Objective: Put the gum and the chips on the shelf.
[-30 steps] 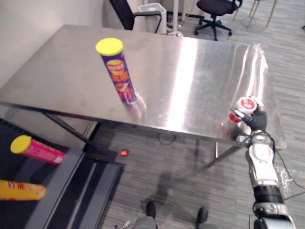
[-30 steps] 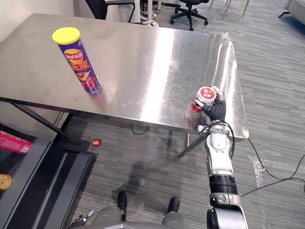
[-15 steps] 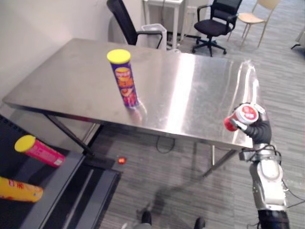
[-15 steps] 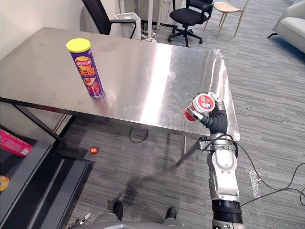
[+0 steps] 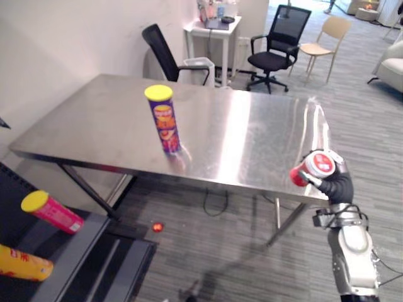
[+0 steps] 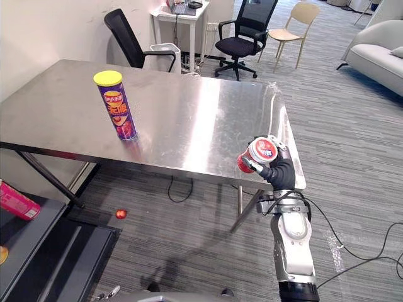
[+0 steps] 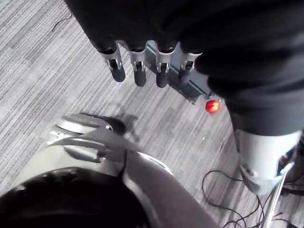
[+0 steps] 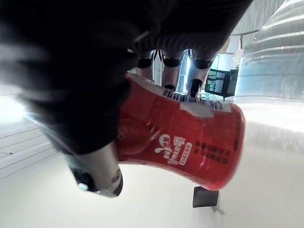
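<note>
Steel table (image 5: 252, 132) first: the whole head picture has shifted over the last second and more of the room shows behind it, so the camera moved, not the table. Dark shelf (image 5: 94, 245) sits low at the robot's left, nearer than the table's near left corner, with a pink can (image 5: 51, 211) and a yellow can (image 5: 22, 264) lying on it, same as before. Chips can (image 5: 165, 119), purple with a yellow lid, stands upright on the left half of the table, nearer the near edge than the far one, untouched and in the same spot.

Real change is at the near right corner. Right hand (image 5: 337, 184) was at table level there a second ago; now it is raised, just off the near edge. Its fingers are curled round the gum (image 5: 310, 168), thumb on the other side, a firm wrap in the right wrist view. Gum is a red canister with a white lid, now held lid up, clear of the table top and in the air.

Left hand (image 7: 138, 71) hangs over the floor, fingers straight, holding nothing. Small red ball (image 5: 157, 227) lies on the floor under the table.

Judgement: gum pick is done, carry to the shelf is next; shelf is well apart on the other side, so a turn or walk looks needed; chips not yet started
</note>
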`<state>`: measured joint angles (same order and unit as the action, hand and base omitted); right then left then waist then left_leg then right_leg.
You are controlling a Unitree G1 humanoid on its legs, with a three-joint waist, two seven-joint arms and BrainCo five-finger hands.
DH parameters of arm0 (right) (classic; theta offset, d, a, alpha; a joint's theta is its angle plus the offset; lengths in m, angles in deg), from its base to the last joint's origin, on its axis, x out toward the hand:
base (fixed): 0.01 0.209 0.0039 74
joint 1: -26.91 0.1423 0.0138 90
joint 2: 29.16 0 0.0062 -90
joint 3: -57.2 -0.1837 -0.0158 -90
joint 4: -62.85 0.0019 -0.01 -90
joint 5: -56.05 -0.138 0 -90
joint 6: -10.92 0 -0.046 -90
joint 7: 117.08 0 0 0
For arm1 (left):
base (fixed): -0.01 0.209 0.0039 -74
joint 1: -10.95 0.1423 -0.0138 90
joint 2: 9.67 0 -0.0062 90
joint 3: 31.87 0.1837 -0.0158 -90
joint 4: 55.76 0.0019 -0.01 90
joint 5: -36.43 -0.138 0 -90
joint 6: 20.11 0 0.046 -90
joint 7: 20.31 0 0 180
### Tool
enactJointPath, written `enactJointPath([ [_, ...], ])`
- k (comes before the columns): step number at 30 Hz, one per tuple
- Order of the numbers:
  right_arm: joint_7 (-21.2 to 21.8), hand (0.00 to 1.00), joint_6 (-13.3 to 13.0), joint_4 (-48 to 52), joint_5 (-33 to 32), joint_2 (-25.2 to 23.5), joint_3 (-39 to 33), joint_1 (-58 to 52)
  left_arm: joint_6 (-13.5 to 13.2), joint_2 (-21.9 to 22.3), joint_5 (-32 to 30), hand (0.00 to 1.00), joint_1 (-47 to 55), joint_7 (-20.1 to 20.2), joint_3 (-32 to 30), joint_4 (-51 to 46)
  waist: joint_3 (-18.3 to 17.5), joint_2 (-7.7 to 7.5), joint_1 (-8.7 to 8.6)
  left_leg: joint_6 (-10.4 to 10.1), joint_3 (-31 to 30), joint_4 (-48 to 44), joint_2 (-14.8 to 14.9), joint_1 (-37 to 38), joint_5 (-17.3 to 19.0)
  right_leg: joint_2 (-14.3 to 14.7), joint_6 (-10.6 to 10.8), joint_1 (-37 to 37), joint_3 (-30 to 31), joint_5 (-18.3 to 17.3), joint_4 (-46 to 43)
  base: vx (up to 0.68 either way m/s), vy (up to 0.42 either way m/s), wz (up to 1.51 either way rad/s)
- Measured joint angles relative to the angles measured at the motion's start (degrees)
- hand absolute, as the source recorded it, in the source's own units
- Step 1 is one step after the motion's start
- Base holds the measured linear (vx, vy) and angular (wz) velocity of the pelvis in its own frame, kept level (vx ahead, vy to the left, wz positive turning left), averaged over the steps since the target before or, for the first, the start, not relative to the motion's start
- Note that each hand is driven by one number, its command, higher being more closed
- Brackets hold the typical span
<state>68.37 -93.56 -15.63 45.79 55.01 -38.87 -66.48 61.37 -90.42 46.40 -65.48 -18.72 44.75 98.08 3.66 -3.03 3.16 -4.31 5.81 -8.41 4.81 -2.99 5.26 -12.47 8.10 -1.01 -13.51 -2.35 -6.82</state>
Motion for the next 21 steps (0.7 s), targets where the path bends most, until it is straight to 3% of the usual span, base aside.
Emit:
enactJointPath([
  [3,0.2,1.00,0.0,0.0,-1.7,0.1,3.1,0.5,0.0,0.2,0.5,0.00,-0.3,0.7,0.0,-0.1,0.9,1.08,-0.01,-0.4,-4.9,-5.8,0.5,-4.2,1.8,0.1,-0.4,-0.8,-2.9,-2.8,-4.5,-0.11,-0.064,0.53],
  [6,0.2,1.00,-0.1,-0.2,-3.5,0.1,6.6,3.9,0.1,0.3,1.2,0.00,-0.5,1.1,0.0,-0.6,1.5,1.39,0.15,-1.8,-11.8,-3.2,0.6,-8.1,-1.0,0.9,-1.6,-1.5,-9.7,-3.8,-4.1,-0.18,-0.114,1.09],
  [8,0.4,1.00,-0.1,-0.2,-3.6,0.2,7.0,6.6,0.1,1.1,1.1,0.00,-0.4,1.2,0.0,-1.0,2.1,2.29,1.38,-2.7,-15.1,1.8,1.0,-9.4,-3.3,1.8,-2.2,-2.9,-12.7,-4.0,-4.8,-0.16,-0.161,1.10],
  [9,0.4,1.00,-0.1,-0.2,-3.6,0.3,6.9,8.1,0.1,1.3,1.2,0.00,-0.3,1.2,0.0,-1.1,2.4,2.89,2.02,-2.5,-14.1,6.5,2.5,-9.7,-3.2,2.9,-4.1,-3.7,-13.7,-4.0,-4.0,-0.19,-0.164,1.40],
  [10,0.0,1.00,-0.2,-0.3,-3.6,0.6,6.3,9.5,0.4,0.8,1.2,0.00,-1.2,1.1,-0.4,-0.8,3.0,2.19,1.80,2.1,-8.2,7.7,3.4,-11.1,-2.4,1.8,-5.0,-3.7,-17.3,-3.4,-2.2,-0.26,-0.166,1.67],
  [12,-1.2,1.00,-0.4,-1.6,-3.4,0.7,4.1,10.7,0.7,1.2,1.7,0.00,-2.3,1.4,-0.9,-0.1,3.8,1.73,1.88,6.6,1.9,-0.5,3.6,-15.3,-5.4,-1.8,-5.6,-4.5,-23.0,-3.2,-2.9,-0.16,-0.122,1.69],
  [13,-1.9,1.00,-0.4,-1.8,-3.3,0.4,2.3,10.3,1.0,1.5,2.9,0.00,-1.8,1.3,-1.7,-0.2,4.1,1.49,1.35,6.9,7.4,-7.2,4.3,-15.0,-5.9,-4.1,-5.2,-3.7,-27.2,-2.8,-3.3,-0.05,-0.109,1.50],
  [17,-3.2,1.00,-0.4,-1.7,-3.1,0.8,-1.5,9.2,1.3,3.3,3.5,0.00,-0.4,1.5,-3.3,-0.4,3.2,3.84,0.03,4.8,11.5,-11.5,9.9,-8.7,-5.0,-5.1,-4.2,-1.7,-34.7,-2.2,-3.8,-0.02,0.032,1.18],
  [18,-3.5,1.00,-0.4,-1.6,-3.1,0.6,-3.5,9.1,1.3,3.8,3.5,0.00,-0.4,1.8,-4.0,-0.5,2.7,5.07,-0.16,3.5,11.1,-7.4,9.3,-7.7,-4.5,-5.5,-3.4,-2.0,-36.8,-1.6,-4.3,0.00,0.201,1.04],
  [21,-3.4,1.00,0.1,-1.6,-0.9,-0.6,-5.0,8.0,1.5,3.8,3.4,0.00,-0.2,2.0,-6.4,-0.5,2.8,3.72,-0.57,3.5,12.1,-2.2,6.6,-7.9,-4.5,-7.4,-2.0,-1.6,-40.6,-0.4,-4.4,-0.03,0.263,0.80],
])
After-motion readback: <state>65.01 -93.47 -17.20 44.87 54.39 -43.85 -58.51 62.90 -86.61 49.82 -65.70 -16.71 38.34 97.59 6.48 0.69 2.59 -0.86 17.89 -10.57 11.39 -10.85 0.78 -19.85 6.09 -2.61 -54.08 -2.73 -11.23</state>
